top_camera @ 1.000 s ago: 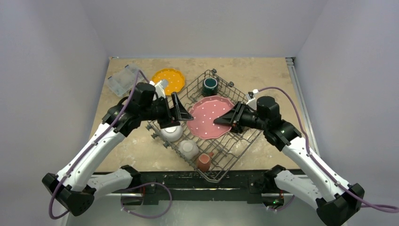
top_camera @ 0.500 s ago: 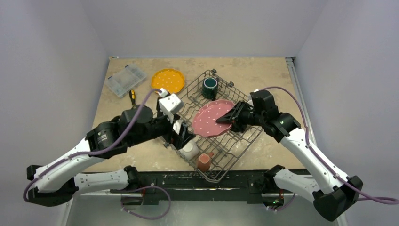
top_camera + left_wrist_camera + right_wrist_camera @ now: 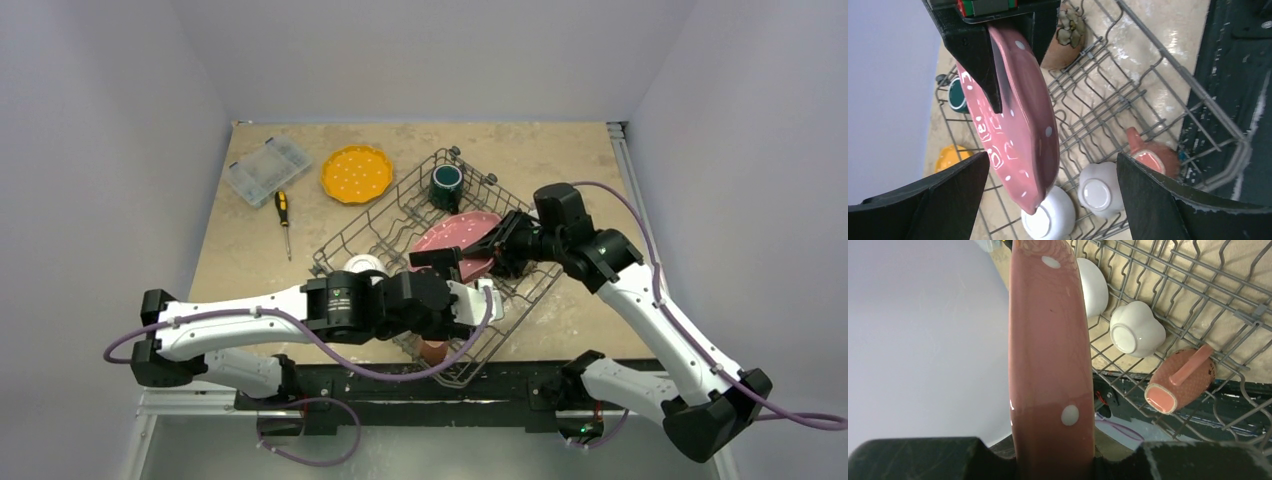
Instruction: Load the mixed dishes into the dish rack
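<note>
Left gripper [image 3: 1050,160]: my jaws spread wide, empty, facing the plate's free rim.
Plate [image 3: 455,235]: on edge above the rack [image 3: 400,189], running from my right jaws toward my left.
Right gripper [image 3: 500,243]: clamped on the plate's rim; likely hands it to the left.

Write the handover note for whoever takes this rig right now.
Right claw: shut on the pink plate, held on edge above the dish rack.
Left claw: open, close to the plate, gripping nothing.
Done, in the rack: dark teal mug, white bowl, second white bowl, reddish mug.
To do: seat the pink plate in the rack; yellow plate is on the table outside the rack.
Brown flowered bowl shows behind the plate; placement unclear.
</note>
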Available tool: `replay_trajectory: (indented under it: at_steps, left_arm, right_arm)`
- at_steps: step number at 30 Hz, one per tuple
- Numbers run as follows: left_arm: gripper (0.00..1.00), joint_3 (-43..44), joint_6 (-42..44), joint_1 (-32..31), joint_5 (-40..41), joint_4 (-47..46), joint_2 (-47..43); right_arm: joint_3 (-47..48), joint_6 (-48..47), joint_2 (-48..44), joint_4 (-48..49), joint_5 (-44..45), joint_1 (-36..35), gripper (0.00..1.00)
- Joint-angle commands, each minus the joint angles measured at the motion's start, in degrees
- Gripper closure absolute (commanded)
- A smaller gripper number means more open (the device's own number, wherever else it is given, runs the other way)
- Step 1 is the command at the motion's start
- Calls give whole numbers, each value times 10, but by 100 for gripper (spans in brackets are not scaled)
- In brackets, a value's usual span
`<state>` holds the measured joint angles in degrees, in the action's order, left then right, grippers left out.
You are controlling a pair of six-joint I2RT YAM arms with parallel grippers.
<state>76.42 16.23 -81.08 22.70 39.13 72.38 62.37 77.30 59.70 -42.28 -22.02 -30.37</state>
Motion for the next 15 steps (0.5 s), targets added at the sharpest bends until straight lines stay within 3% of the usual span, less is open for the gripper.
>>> replay_trajectory:
  at_steps: [1,4,8,15]
  left_arm:
    - [5,34,80,-17,114,-40,32]
    - [15,50,93,-21,180,-33,66]
    - [24,44,98,-21,188,-40,81]
    - [60,60,96,-21,235,-37,118]
  right_arm:
    - [25,32,-36,60,-29,0,100]
    - [21,36,-43,59,-29,0,100]
    - [21,39,-48,60,-31,0,100]
    - [23,36,-52,60,-38,0,100]
